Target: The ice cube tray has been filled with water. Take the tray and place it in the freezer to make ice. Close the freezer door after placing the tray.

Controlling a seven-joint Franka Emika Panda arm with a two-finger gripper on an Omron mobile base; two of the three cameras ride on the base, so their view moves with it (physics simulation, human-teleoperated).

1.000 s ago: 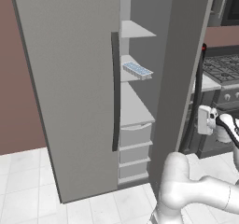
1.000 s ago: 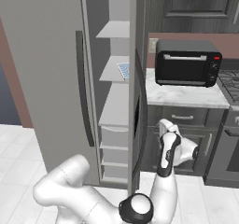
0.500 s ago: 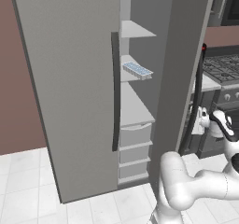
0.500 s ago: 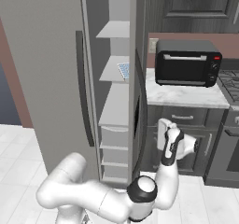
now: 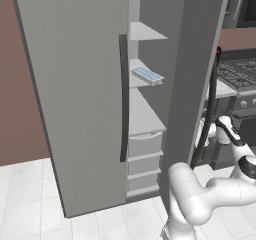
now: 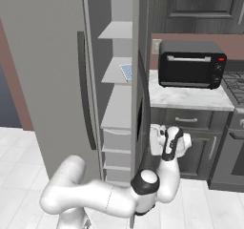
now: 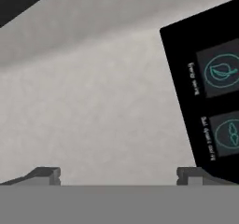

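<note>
The tray (image 5: 147, 75) lies on a middle shelf (image 5: 142, 81) inside the open freezer (image 5: 75, 99), its blue water cells plain in the left base view, while the right base view catches just its edge (image 6: 126, 72) past the door (image 6: 141, 104). The right base view alone shows the toaster oven (image 6: 192, 64) on the counter (image 6: 186, 96) and the gripper (image 6: 158, 138) held low against the door's outer face. In the hand view the jaws stand wide apart, empty, before the grey door and its black dispenser panel (image 7: 210, 92).

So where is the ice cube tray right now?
The ice cube tray sits on a middle shelf inside the open freezer, above the drawers.
</note>
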